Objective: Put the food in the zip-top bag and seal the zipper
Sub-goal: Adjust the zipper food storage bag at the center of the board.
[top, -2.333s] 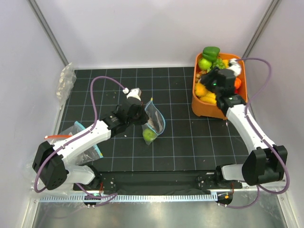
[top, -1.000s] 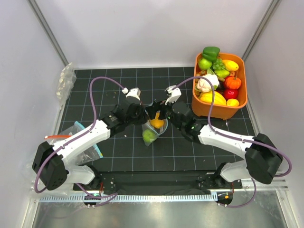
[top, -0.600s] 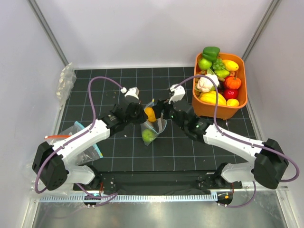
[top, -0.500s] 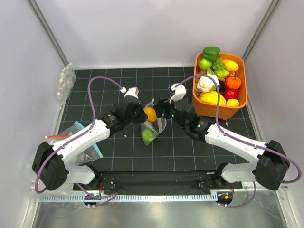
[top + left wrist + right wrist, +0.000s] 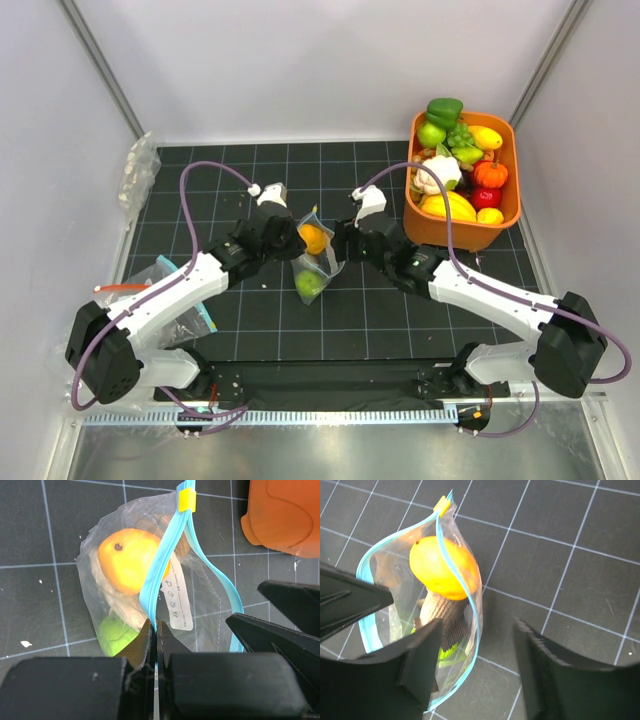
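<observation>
Lime-green fruit [image 5: 111, 636] partly hidden behind left gripper [image 5: 154, 626]

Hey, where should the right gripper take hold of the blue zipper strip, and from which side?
Probably the middle of the free right-hand rail; the two rails of the zipper meet at the yellow tab end, elsewhere they bow apart over the orange fruit. The left gripper pinches the left-hand rail partway along, so the open right gripper should come from its own side, straddling the strip.

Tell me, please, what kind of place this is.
Probably a robot test cell in a lab: plain white walls enclose a black gridded mat, a left arm and right arm are mounted at its near edge, and an orange bin holds toy produce.
</observation>
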You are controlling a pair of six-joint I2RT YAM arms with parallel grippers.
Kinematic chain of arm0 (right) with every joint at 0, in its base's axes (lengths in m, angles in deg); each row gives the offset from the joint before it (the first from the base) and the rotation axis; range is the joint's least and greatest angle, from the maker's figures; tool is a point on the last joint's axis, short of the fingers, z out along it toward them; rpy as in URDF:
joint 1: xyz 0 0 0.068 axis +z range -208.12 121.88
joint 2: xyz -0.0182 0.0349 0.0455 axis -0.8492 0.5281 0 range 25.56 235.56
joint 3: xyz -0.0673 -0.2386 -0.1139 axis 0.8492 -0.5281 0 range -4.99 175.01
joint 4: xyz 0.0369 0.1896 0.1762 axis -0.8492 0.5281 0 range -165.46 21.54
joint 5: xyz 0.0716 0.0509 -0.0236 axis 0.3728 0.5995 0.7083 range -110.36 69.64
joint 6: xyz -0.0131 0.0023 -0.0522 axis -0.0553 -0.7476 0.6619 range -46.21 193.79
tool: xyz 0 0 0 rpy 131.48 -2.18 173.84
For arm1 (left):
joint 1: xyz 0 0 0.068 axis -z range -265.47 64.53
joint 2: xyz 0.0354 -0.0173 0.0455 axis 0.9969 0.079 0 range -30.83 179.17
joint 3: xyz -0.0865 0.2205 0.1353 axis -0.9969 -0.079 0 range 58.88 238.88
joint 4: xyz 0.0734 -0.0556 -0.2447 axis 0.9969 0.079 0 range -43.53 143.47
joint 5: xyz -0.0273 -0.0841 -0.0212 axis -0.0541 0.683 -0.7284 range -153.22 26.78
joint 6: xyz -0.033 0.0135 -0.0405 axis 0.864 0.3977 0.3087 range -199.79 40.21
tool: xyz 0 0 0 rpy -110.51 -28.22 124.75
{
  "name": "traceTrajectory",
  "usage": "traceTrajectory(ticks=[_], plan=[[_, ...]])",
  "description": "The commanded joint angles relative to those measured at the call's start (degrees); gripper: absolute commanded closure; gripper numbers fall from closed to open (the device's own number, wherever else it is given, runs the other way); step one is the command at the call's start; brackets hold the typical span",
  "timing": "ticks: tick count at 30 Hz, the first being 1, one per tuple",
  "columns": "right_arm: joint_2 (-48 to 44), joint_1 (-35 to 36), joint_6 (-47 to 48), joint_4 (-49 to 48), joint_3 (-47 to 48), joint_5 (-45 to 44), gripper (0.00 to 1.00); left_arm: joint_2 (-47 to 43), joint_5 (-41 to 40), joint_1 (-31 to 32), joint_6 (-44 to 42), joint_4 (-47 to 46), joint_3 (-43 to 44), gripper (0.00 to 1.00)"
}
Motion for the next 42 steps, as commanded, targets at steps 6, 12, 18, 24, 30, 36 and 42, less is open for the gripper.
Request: traceTrajectory(ticks=[6,12,18,24,30,36,42], plan=[[-1.01,0.20,-0.76,0.68,0.46,4.07,0.48,-2.15,-2.35,-0.36,0.40,-0.85,0.16,1.00],[1.62,0.20,-0.67,2.62,1.78,4.67,0.55,-2.32,-2.79,-0.36,0.31,-0.76,0.07,1.00],[-0.03,0.20,-1.02,-1.68,0.38,10.92,0.99,-0.39,2.29,-0.27,-0.65,-1.90,0.95,1.00],[-9.08,0.20,0.64,-11.53,-6.48,15.31,0.99,0.40,9.51,-0.27,-1.53,-5.24,0.86,1.00],[-7.95,0.20,0.30,-12.68,-6.40,19.36,0.99,1.37,15.49,-0.27,-1.62,-8.14,0.60,1.00],[-5.93,0.20,-0.06,-11.80,-5.60,18.75,0.99,2.77,16.19,-0.27,-1.88,-8.32,0.95,0.92],[-4.17,0.20,-0.14,-10.39,-4.90,15.94,0.99,2.42,13.82,-0.27,-1.62,-7.09,0.95,0.77]])
